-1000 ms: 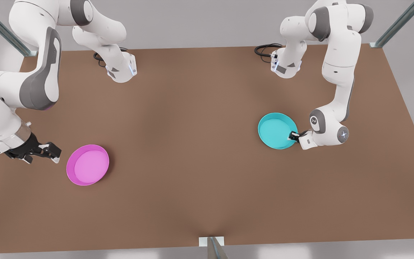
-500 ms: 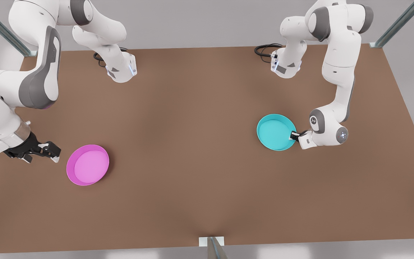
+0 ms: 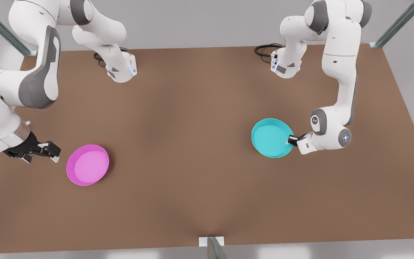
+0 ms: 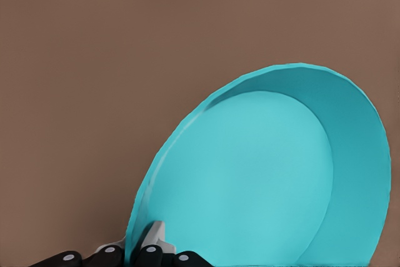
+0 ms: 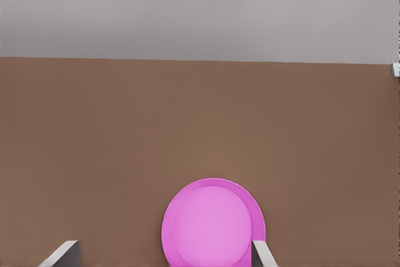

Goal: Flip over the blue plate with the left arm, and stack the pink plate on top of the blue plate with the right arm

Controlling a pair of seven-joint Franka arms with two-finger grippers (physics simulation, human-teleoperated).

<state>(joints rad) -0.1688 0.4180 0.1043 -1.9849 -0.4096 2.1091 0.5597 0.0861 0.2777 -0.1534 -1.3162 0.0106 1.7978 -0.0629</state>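
Observation:
The blue plate (image 3: 270,138) hangs tilted over the table on the front view's right, its hollow side showing. My left gripper (image 3: 290,140) is shut on its rim at the edge nearest the arm. In the left wrist view the fingers (image 4: 153,237) pinch the blue plate (image 4: 250,179) from both sides of the rim. The pink plate (image 3: 87,164) lies flat, hollow side up, on the front view's left. My right gripper (image 3: 50,150) is open, low over the table just to that plate's left. The right wrist view shows the pink plate (image 5: 212,223) ahead of the right gripper (image 5: 164,256).
The brown table (image 3: 199,151) spreads wide between the two plates. Both arm bases (image 3: 120,70) (image 3: 286,64) stand at the far edge with black cables (image 3: 266,48). A small metal bracket (image 3: 211,241) sits at the near edge.
The left gripper has carried the blue plate a little toward the front view's left and tipped it further. The right arm and the pink plate have barely moved.

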